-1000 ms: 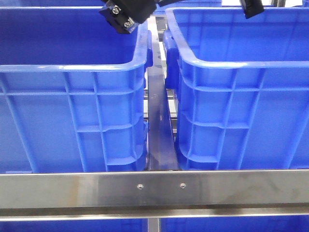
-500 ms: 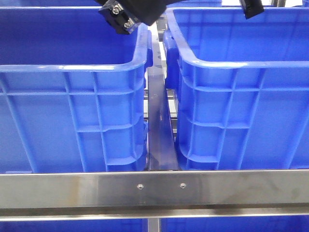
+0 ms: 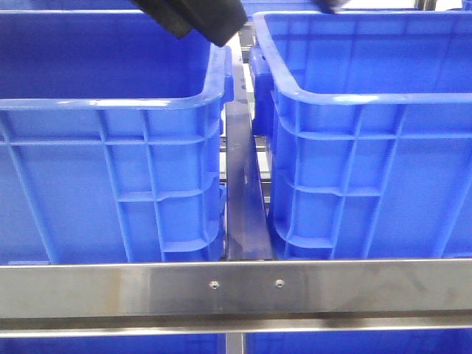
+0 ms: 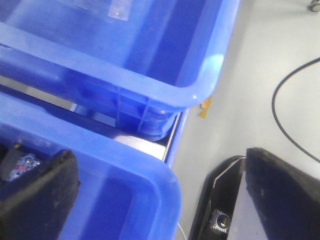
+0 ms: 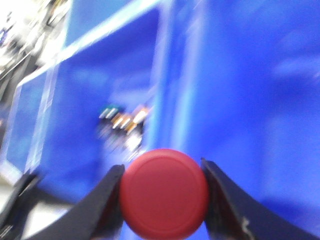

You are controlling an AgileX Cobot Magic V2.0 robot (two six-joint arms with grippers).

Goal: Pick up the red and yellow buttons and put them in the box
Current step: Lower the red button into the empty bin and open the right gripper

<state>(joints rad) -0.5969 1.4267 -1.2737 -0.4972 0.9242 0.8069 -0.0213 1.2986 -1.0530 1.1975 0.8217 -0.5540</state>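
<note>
My right gripper point(image 5: 162, 170) is shut on the dark red button point(image 5: 164, 194), a round domed cap pinched between both fingers point(image 5: 100, 200). It is held over the blurred inside of a blue box point(image 5: 240, 100). My left gripper point(image 4: 159, 160) is open and empty, with its fingers point(image 4: 35, 195) wide apart over the corner rim of a blue box point(image 4: 125, 160). In the front view the left arm point(image 3: 193, 16) shows only as a dark shape at the top, above the left box point(image 3: 110, 103). The right box point(image 3: 354, 96) stands beside it. The yellow button is out of view.
A steel rail point(image 3: 236, 287) crosses in front of both boxes, and a steel strip point(image 3: 243, 192) runs between them. Several small parts point(image 5: 122, 125) lie in the box under the right gripper. A black cable point(image 4: 290, 115) and a small orange scrap point(image 4: 205, 106) lie on the grey floor.
In the front view the left arm has moved up and left, so only its underside shows. The right gripper has risen almost out of the top edge.
</note>
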